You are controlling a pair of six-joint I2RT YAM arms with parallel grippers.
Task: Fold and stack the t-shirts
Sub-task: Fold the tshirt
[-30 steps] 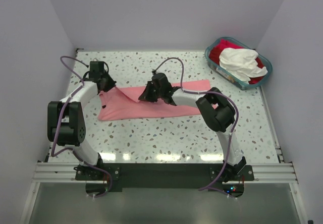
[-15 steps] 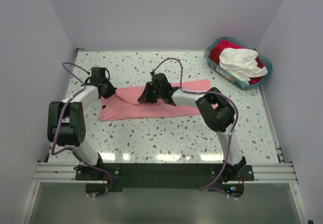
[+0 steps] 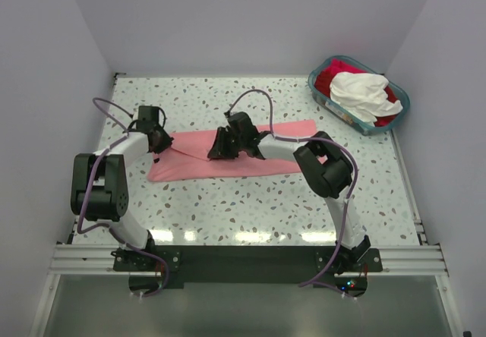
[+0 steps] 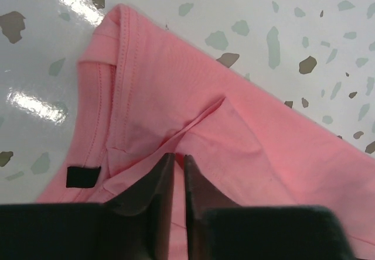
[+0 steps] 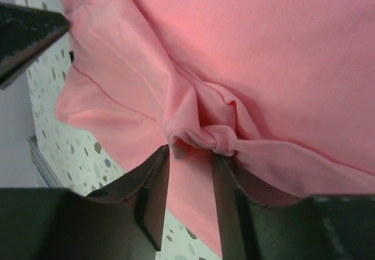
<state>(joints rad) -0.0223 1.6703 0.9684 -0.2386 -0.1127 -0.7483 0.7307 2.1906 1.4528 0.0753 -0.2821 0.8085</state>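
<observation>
Bright, sharp; glare on table [image 4: 35, 103]

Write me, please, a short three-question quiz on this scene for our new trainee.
1. True or false: the salmon-pink t-shirt lies in the teal basket.
2. What lies uppermost in the basket? A: a white t-shirt. B: a blue towel. C: a black cap.
3. Which gripper is at the end with the dark neck tag?
Key: 1. False; it lies on the table. 2. A, over red cloth. 3. The left gripper, pinching cloth beside the tag; the right gripper has opened around a fold mid-shirt.
</observation>
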